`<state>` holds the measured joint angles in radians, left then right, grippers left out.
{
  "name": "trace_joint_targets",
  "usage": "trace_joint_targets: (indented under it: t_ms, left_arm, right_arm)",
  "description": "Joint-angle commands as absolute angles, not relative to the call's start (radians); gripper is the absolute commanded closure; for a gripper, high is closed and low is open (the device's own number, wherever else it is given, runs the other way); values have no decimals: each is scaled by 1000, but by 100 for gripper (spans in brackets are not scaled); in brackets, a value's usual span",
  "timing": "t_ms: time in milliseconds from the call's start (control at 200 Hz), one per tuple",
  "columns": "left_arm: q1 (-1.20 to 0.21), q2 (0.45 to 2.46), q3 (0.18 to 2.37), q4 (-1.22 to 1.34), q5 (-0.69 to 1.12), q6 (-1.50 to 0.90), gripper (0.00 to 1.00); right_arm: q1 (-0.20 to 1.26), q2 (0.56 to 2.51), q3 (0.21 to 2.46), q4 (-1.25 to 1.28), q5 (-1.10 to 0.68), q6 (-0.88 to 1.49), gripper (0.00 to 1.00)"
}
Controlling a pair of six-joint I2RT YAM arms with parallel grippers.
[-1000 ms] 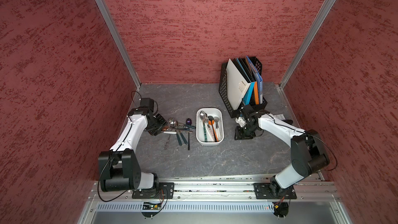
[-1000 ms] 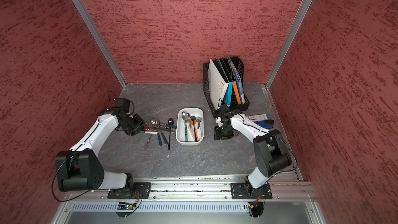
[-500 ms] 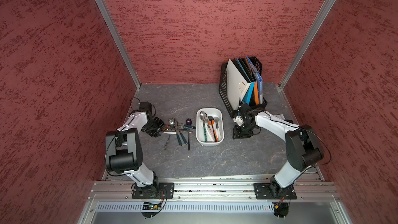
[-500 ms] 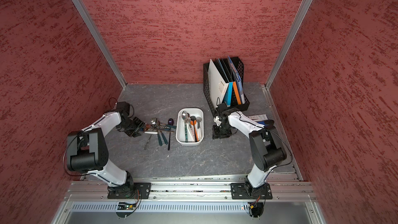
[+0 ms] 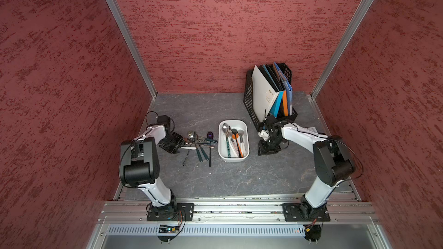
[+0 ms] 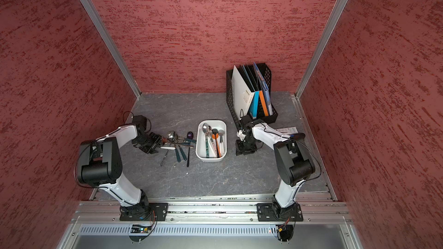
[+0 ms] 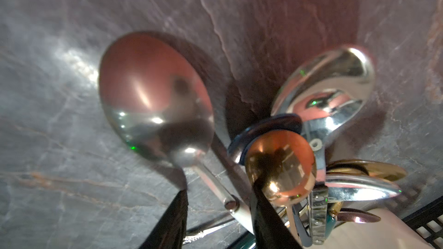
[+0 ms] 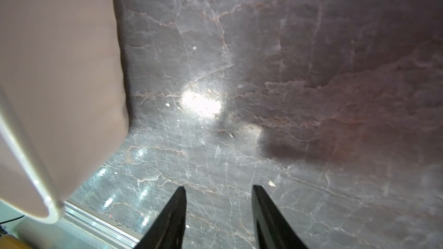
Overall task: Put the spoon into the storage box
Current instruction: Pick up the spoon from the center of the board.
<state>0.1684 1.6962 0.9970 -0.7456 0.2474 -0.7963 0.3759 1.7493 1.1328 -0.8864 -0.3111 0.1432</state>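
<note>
Now, near the left edge of the table (image 5: 215, 180), the left fingers (image 7: 172, 223) sit low at the end of a loose pile of cutlery (image 5: 199, 143). In the left wrist view they stand partly apart, one on each side of the thin handle of a large silver spoon (image 7: 153, 97). A gap shows beside the handle, so nothing is gripped yet. A small gold spoon (image 7: 280, 166) overlaps one finger, and I cannot tell whether they touch. The spoon lies on the table in that pile, not yet in the box. Coming in low and taking the handle near the bowl looks sensible to me. The handles cross one another, so a pinch further in could drag neighbours along.

Just right of the pile, about mid-table, stands the storage box (image 5: 233, 160), its long sides running from front to back. Several spoons (image 5: 233, 140) already lie in it lengthwise, which I judge is the only way they fit.

Right of the box, near it but apart, the right fingers (image 8: 172, 219) point down at the table. They are parted with only bare table between them and hold nothing. They seem parked there to stay clear of the drop. Behind them, toward the back right corner, the black file rack (image 5: 249, 97) plays no part.
</note>
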Motion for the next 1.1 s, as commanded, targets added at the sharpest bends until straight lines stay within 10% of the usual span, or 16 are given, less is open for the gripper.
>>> trace_joint_targets:
  t_ms: [0,1092]
  left_arm:
    - [155,1715,1008,-745,215,-813,59]
    - [155,1525,893,-793,167,-730,89]
  right_arm:
    - [370,1762,1159,-882,-322,125,53]
    - [371,1709,1140,-888,-320,129,53]
